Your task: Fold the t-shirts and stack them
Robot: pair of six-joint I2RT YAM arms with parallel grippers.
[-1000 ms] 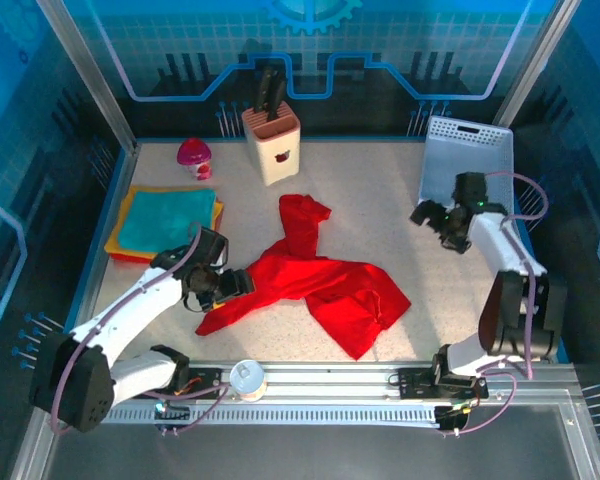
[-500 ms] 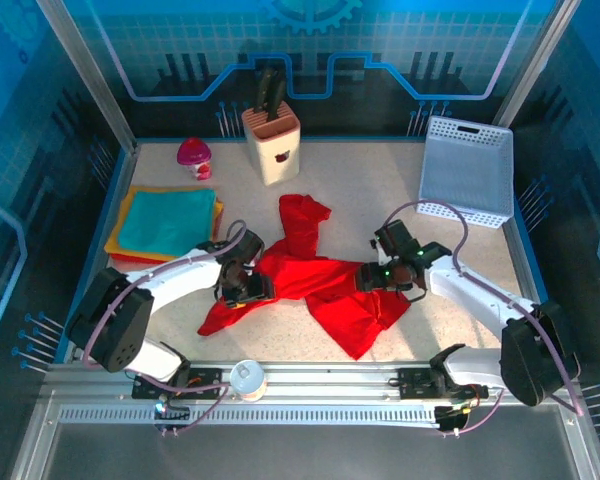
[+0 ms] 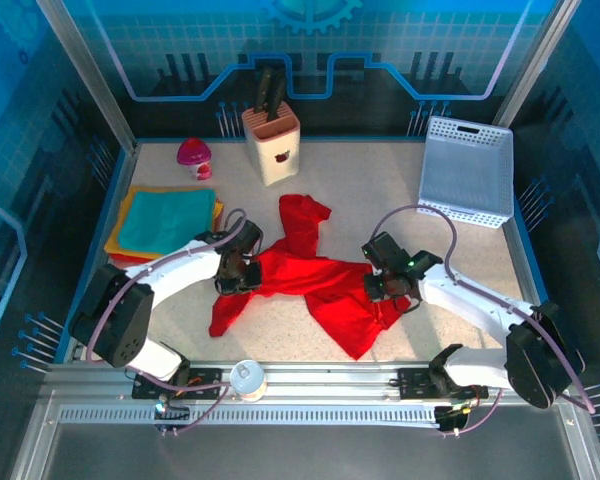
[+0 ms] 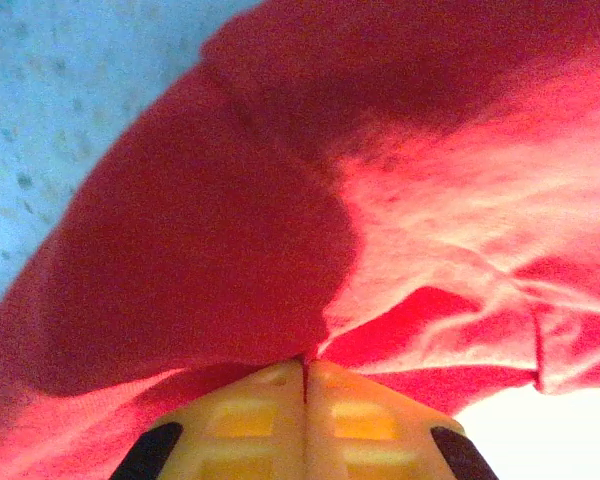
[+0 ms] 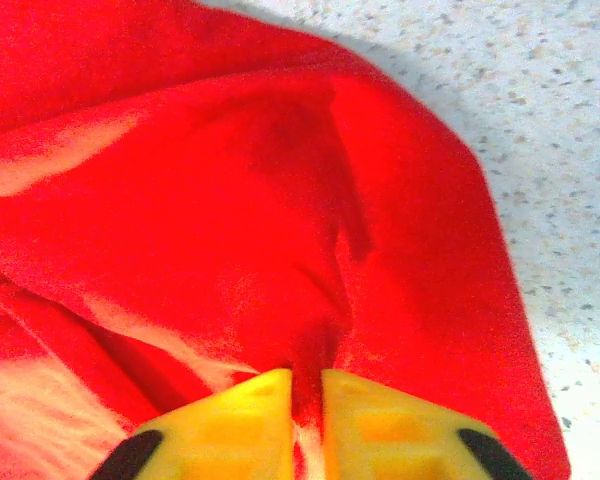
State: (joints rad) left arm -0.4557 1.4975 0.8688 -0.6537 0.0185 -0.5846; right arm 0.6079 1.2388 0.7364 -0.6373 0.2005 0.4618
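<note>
A large bright red t-shirt (image 3: 325, 285) lies crumpled in the middle of the table. My left gripper (image 3: 241, 273) sits on its left edge, shut on a pinch of the cloth. In the left wrist view the yellow fingertips (image 4: 265, 400) meet, with red t-shirt (image 4: 230, 200) bunched right at their tips. My right gripper (image 3: 386, 287) is on the shirt's right side. Its yellow fingers (image 5: 240, 420) are shut on a thin fold of the red t-shirt (image 5: 230, 200). A folded teal t-shirt (image 3: 167, 220) tops orange and yellow ones at the left.
A white perforated basket (image 3: 468, 170) stands at the back right. A knife block (image 3: 271, 145) and a small pink object (image 3: 194, 158) stand at the back. A cup (image 3: 247, 378) sits on the front rail between the arm bases.
The right arm swung in from beside the basket onto the shirt's right side. The left gripper moved onto the shirt's left edge. Both grippers closed on the cloth, and the left sleeve drew inward.
</note>
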